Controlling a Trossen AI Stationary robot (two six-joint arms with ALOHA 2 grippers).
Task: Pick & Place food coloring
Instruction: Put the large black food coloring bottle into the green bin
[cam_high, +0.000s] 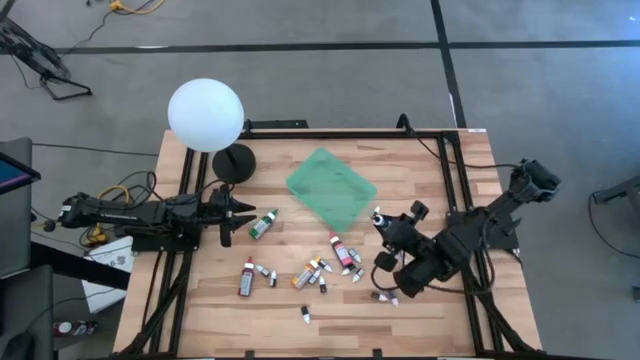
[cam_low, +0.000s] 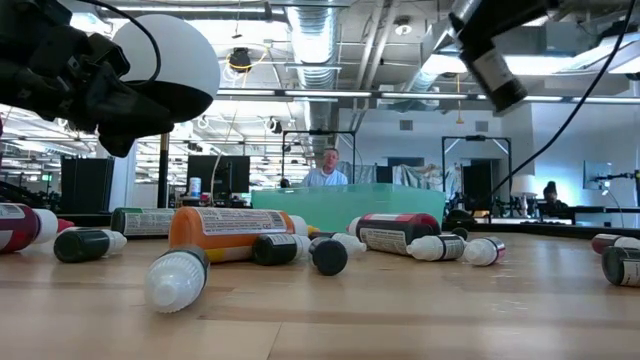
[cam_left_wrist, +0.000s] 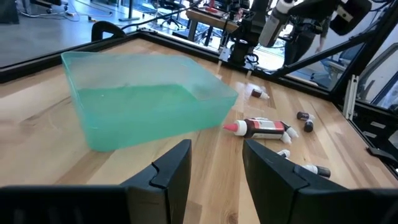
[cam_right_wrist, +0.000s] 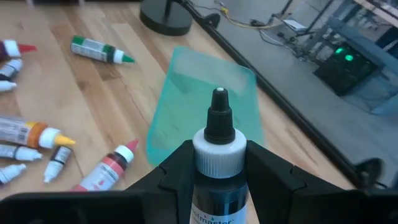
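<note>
My right gripper (cam_right_wrist: 217, 169) is shut on a dark food coloring bottle (cam_right_wrist: 217, 158) with a white cap and black nozzle. In the high view it (cam_high: 383, 226) hovers by the right corner of the green tray (cam_high: 331, 187). My left gripper (cam_left_wrist: 216, 165) is open and holds nothing; it (cam_high: 236, 214) waits at the table's left, pointing at the tray (cam_left_wrist: 143, 106). Several other bottles lie on their sides on the table: a green-capped one (cam_high: 263, 224), a pink-capped one (cam_high: 343, 252) and a cluster of small ones (cam_high: 312, 274). My right gripper pinches the bottle between its two fingers (cam_right_wrist: 177, 171), just below the white cap (cam_right_wrist: 217, 155). The bottle stands across the fingers with its black nozzle (cam_right_wrist: 219, 115) pointing up. It is lifted clear of the table, beside the tray.
A white globe lamp (cam_high: 205, 115) on a black base (cam_high: 234, 162) stands at the far left of the table. Black frame rails run along the table's left and right sides (cam_high: 462, 180). Bare wood lies near the front edge (cam_high: 330, 335). A person shows in the room behind (cam_low: 326, 170).
</note>
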